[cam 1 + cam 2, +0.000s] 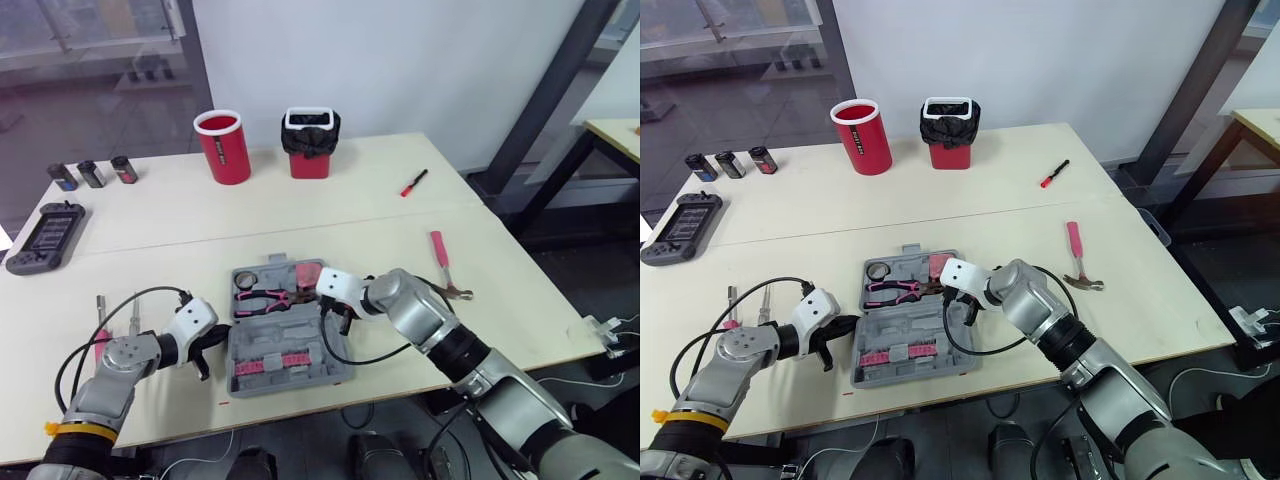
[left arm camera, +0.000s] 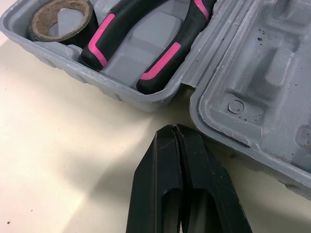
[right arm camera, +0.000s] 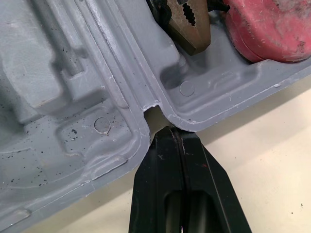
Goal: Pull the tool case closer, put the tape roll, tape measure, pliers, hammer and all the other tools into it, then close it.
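Setting: an indoor robotics lab or test room in an office-type building.

Evidence:
- Two pale tables (image 1: pixel 300 215) are butted edge to edge as one bench in front of a plain white wall (image 1: pixel 400 60).
- A glass partition (image 1: pixel 90 60) stands at far left, a dark slanted steel post (image 1: pixel 545 100) at right, and another pale desk (image 1: pixel 615 135) beyond the post.
- Loose cables (image 1: pixel 610 335) lie on the dark floor at right.
- Set well apart on the bench are an open grey tool case (image 1: pixel 285 325), a hammer (image 1: pixel 443 262), a red-handled screwdriver (image 1: pixel 414 183), a red cup (image 1: pixel 222 147) and a red bin (image 1: pixel 310 143) with a black liner.
- A grey handheld console (image 1: pixel 45 237) and three small dark canisters (image 1: pixel 92 173) sit at the left edge.
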Available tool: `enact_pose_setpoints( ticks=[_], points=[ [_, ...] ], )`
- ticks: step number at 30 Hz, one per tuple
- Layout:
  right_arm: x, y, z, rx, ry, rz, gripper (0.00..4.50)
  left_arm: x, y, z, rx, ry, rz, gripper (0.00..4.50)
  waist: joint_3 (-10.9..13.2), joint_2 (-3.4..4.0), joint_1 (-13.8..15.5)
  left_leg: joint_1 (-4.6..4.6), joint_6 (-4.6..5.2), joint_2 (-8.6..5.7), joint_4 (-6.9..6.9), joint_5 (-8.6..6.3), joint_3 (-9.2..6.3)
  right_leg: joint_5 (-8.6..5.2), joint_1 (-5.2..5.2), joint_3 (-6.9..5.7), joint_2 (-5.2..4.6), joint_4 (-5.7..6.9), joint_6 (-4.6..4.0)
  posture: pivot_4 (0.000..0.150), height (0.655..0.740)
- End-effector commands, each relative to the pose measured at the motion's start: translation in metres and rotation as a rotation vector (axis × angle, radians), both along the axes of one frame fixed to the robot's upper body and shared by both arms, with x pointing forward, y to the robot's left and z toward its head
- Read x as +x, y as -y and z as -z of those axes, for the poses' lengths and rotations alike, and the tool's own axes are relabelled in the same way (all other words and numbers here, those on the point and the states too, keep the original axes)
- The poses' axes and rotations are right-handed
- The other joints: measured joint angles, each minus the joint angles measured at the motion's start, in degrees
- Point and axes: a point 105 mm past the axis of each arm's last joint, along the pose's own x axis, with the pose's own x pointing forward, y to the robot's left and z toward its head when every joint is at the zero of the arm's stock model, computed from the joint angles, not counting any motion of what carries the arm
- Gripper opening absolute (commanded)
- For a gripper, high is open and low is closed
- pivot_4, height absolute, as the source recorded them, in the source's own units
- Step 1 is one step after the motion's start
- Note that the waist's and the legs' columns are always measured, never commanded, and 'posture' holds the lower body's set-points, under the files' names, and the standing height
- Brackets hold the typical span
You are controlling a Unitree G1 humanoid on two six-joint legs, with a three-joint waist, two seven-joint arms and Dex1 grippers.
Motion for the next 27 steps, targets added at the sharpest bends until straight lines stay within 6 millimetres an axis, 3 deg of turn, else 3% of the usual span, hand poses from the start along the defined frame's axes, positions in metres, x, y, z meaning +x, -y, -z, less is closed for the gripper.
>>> enact_pose_setpoints(
  ticks=[1,6,15,27],
  points=[
    [-0.004,-0.018,-0.007,0.029,0.023,-0.06,0.0,-0.012,-0.004,0.016,0.022,-0.079,-0.009,0.03,0.0,0.0,-0.1,0.0,0.0,0.0,0.0,0.0,0.0,0.0,0.0,0.0,0.0,0.0,0.0,0.15,0.7387],
    [0.0,-0.021,-0.007,0.029,0.031,-0.059,0.0,-0.013,-0.006,0.016,0.023,-0.081,-0.021,0.03,0.0,0.0,-0.7,0.0,0.0,0.0,0.0,0.0,0.0,0.0,0.0,0.0,0.0,0.0,0.0,0.15,0.7387],
    [0.016,-0.009,-0.009,0.026,0.083,-0.012,0.0,-0.016,-0.012,0.016,0.027,-0.083,-0.038,0.03,0.0,-0.02,-0.9,0.1,0.0,0.0,0.02,0.0,0.0,0.07,0.02,0.02,0.0,0.01,-0.11,0.15,0.7387],
    [0.008,0.0,-0.003,0.007,0.036,-0.006,0.0,-0.013,-0.014,0.015,0.031,-0.077,-0.045,0.03,0.0,-0.02,-0.7,0.08,0.0,0.0,0.01,0.0,0.0,0.07,0.02,0.03,0.0,0.01,-0.11,0.15,0.7387]
  ],
)
